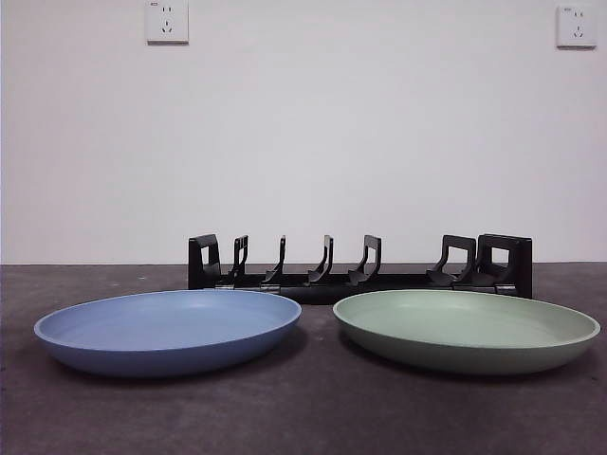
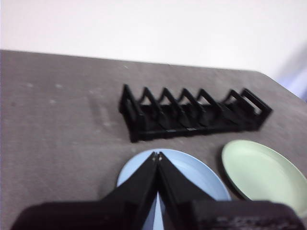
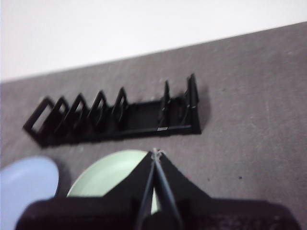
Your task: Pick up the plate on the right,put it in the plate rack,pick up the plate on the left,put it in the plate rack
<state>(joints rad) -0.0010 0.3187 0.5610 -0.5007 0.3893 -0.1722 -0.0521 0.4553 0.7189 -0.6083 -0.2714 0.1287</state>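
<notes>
A blue plate [image 1: 169,330] lies flat on the left and a green plate [image 1: 467,328] on the right, both in front of the black plate rack [image 1: 360,266], which holds nothing. My left gripper [image 2: 157,155] is shut and empty, high above the blue plate [image 2: 192,177], with the rack [image 2: 192,114] and green plate [image 2: 259,173] beyond. Shut and empty too, my right gripper [image 3: 156,153] hangs above the green plate [image 3: 115,175], near the rack [image 3: 115,115]; the blue plate [image 3: 26,184] shows at the side. Neither gripper appears in the front view.
The dark grey table [image 1: 303,417] runs back to a white wall [image 1: 303,133] with two sockets [image 1: 167,21]. The table's far corner [image 2: 268,79] shows in the left wrist view.
</notes>
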